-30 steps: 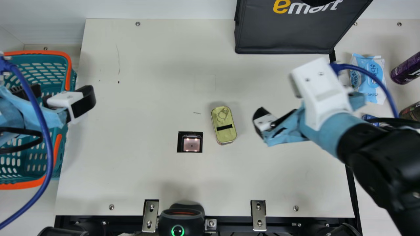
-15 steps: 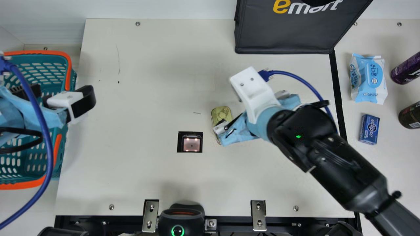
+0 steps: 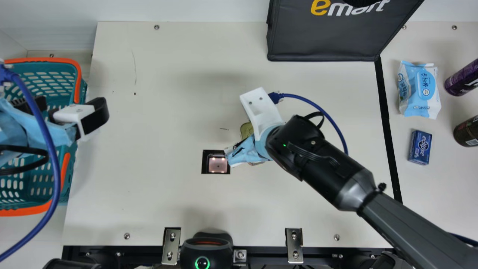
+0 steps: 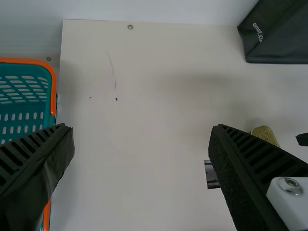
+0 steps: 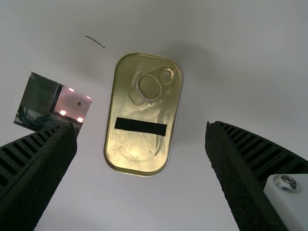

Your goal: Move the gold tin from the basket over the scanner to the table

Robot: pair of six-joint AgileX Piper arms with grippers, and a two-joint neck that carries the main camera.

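Right gripper has its fingers apart above the gold tin; probably light, stiff, kinda slick, so I'd pinch across its middle.

Scanner between basket and tin

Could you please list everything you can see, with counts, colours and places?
Gold tin: one, gold, on the table under the right gripper
Scanner: one, black with lit pinkish pane, beside the tin
Basket: one, teal with orange rim, far left
Bag: one, black, back
Wipes pack: one, light blue and white, right
Small box: one, blue, right
Cylindrical containers: two, purple and dark brown, right edge
Device with ring light: one, black, front edge
Table: one, cream, beneath
Left gripper: one, black fingers, by the basket
Right gripper: one, black fingers, above the tin
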